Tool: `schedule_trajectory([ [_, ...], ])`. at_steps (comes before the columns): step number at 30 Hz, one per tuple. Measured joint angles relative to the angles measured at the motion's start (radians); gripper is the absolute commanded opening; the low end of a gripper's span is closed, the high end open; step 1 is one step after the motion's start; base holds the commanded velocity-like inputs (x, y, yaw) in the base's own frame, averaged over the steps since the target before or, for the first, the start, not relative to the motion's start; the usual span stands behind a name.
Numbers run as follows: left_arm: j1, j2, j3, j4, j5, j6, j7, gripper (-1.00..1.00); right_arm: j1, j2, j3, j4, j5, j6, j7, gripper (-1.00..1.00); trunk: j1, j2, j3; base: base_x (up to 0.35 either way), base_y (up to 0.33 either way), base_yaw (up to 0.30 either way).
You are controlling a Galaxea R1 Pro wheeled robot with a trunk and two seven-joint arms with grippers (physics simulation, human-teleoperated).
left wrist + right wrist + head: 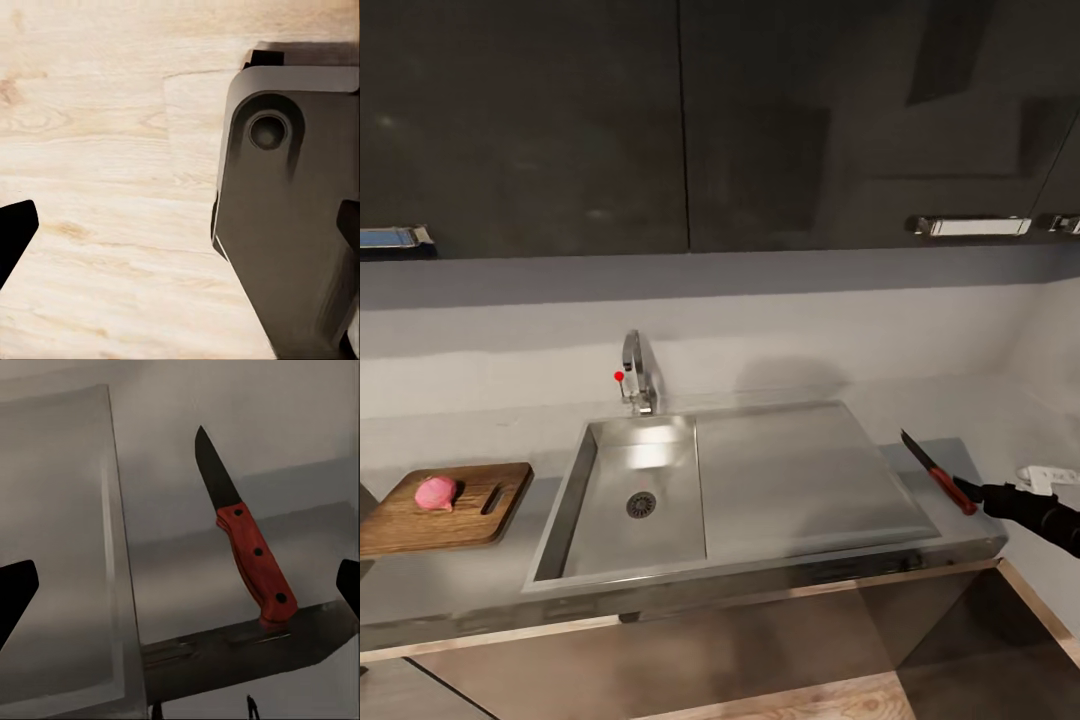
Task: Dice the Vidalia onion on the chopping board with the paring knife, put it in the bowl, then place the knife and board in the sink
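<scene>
Onion (436, 492) already on board (445, 506), sink (630, 500) empty. Our right gripper (972, 491) spread, nearing knife (938, 471) handle on counter (960, 530) right of sink, we judge for dicing. Left gripper (180, 232) spread over floor (105, 150).

glossy black wall cabinets (680, 120) (chrome handles (970, 226)), grey backsplash wall (760, 310), pale wood-plank floor (105, 150).

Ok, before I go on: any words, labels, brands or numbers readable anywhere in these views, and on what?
None: no readable text in any view.
Tap: a plain red dot, no lettering.
Paring knife: red handle with three dark rivets, no brand mark.
Chopping board, Vidalia onion, sink: unmarked.
White object on the countertop at far right: too small to tell.
</scene>
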Motion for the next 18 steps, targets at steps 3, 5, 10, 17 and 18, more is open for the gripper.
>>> schedule_trajectory([
  [3,0.005,-0.008,0.0,0.0,0.0,0.005,0.0,1.0,0.0,0.0,0.0,0.005,0.013,0.0,0.0,1.0,0.0,0.0,-0.001,0.0,0.0,0.0],
  [5,0.006,-0.01,0.0,0.0,0.0,0.007,0.0,1.0,0.0,0.0,0.001,0.007,0.021,0.0,0.0,1.0,0.0,0.0,-0.002,0.0,0.0,0.0],
  [10,0.007,-0.011,0.0,0.0,0.0,0.008,0.0,1.0,0.0,0.0,0.0,0.008,0.027,0.0,0.001,1.0,0.0,0.0,-0.007,0.0,0.0,0.0],
  [17,0.007,-0.01,0.0,0.0,0.0,0.006,-0.001,1.0,0.0,0.0,0.0,0.008,0.029,0.0,0.004,1.0,0.0,0.0,-0.017,0.061,-0.042,0.0],
  [18,0.007,-0.01,0.0,0.0,0.0,0.005,-0.001,1.0,0.0,0.0,0.0,0.008,0.029,0.0,0.004,1.0,0.0,0.0,-0.019,0.176,-0.151,0.0],
])
